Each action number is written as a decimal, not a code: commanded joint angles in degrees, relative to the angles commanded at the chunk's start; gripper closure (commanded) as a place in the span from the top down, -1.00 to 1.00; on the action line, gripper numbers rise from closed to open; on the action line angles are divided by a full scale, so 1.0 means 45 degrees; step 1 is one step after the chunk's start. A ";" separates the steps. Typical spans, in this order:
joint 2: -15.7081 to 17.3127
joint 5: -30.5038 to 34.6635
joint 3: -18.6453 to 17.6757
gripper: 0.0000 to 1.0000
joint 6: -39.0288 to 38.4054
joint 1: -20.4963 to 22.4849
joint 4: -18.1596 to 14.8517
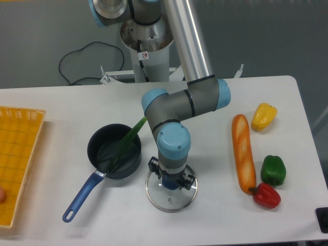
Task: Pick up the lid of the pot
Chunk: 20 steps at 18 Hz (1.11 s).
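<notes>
From where I stand, the pot lid point(171, 202) lies right beneath the fingers point(154, 165), its blue knob point(169, 185) between them, though I can't tell whether they're gripping it.

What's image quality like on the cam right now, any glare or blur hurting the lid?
Camera view: no obvious blur on the gripper; the lid's clear glass blends into the pale table, only its rim standing out; the pot's interior reads dark.
</notes>
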 joint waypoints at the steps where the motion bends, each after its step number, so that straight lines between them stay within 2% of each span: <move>1: 0.0000 0.0000 0.0000 0.14 0.0000 0.0000 0.0000; 4: 0.0000 0.0020 0.0000 -0.12 0.0020 -0.0019 0.0000; 6: 0.0058 0.0020 0.0000 -0.17 0.0039 0.0000 0.0000; 11: 0.0195 0.0078 0.0020 -0.19 0.0039 0.0020 -0.0019; 18: 0.1053 0.0058 0.0020 -0.19 0.0078 0.0156 -0.0195; 20: 0.1269 0.0039 0.0039 -0.19 0.0078 0.0390 -0.0545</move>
